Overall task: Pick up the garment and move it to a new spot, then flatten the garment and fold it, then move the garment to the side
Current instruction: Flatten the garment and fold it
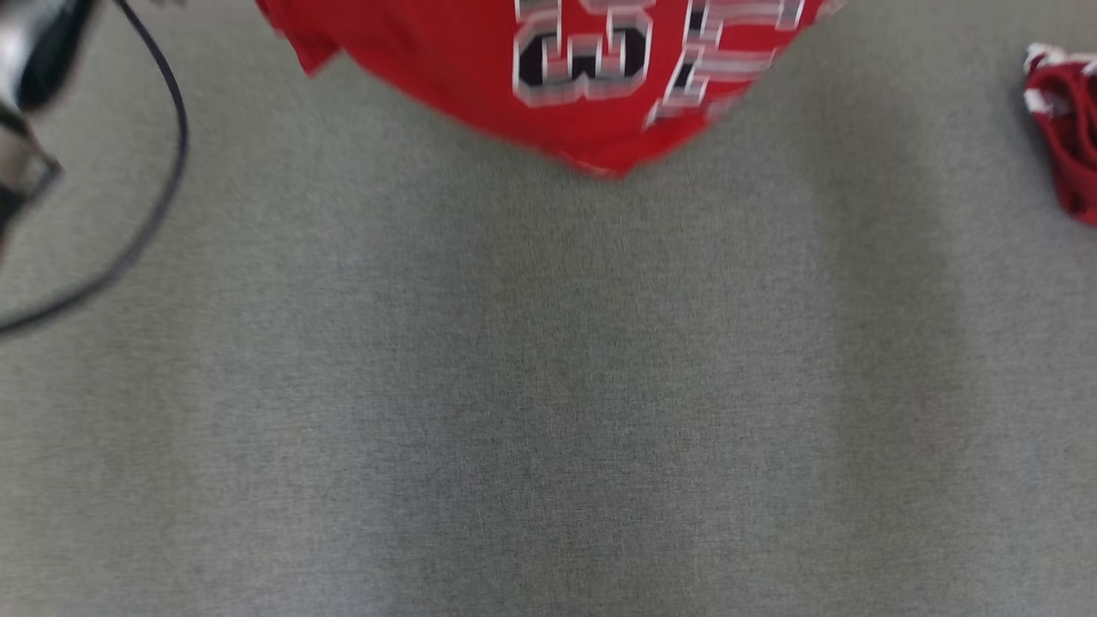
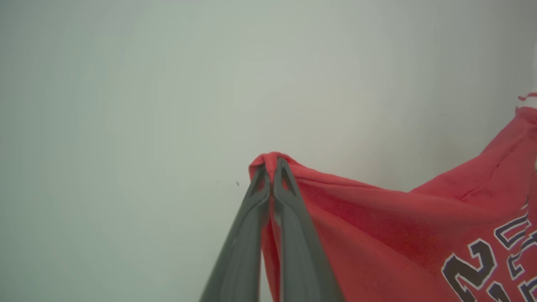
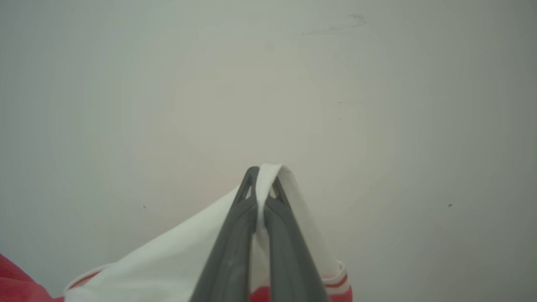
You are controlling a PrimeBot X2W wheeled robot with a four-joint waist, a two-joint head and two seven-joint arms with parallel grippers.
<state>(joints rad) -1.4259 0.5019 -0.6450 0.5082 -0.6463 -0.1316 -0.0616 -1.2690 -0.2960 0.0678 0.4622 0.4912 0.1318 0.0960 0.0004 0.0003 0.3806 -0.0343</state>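
Garment (image 1: 480, 77) hangs by two edges in both clenched jaws, above open grey surface (image 1: 548, 386)

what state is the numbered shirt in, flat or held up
Held up, not flat: the shirt hangs between the left end effector, shut on red cloth, and the right end effector, shut on white cloth.

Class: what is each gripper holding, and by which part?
Both hold the red garment: left gripper a bunched red edge, right gripper a white part.
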